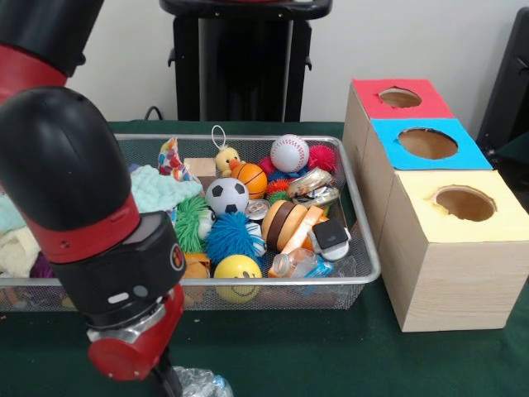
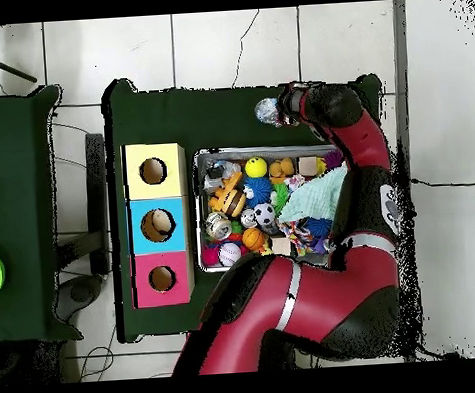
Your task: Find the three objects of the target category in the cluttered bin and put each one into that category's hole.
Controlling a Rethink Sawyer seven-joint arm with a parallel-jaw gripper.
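The wire mesh bin (image 1: 374,266) is full of balls and toys. It also shows in the overhead view (image 2: 259,150). One see-through bottle with a blue label (image 1: 299,265) lies in the bin's near right corner. A second crumpled clear bottle (image 1: 201,383) is outside the bin, over the green cloth at the picture's bottom edge, right beside my gripper (image 1: 168,385). In the overhead view this bottle (image 2: 266,110) sits at the tip of my gripper (image 2: 280,109), beyond the bin's rim. I cannot see whether the bottle is held. A third bottle does not show.
Three wooden boxes stand in a row right of the bin: red top (image 1: 400,98), blue top (image 1: 426,143), yellow top (image 1: 464,203), each with a round hole. Silver foil packets (image 1: 314,185), a baseball (image 1: 289,152) and a soccer ball (image 1: 226,197) lie in the bin. My arm covers the bin's left side.
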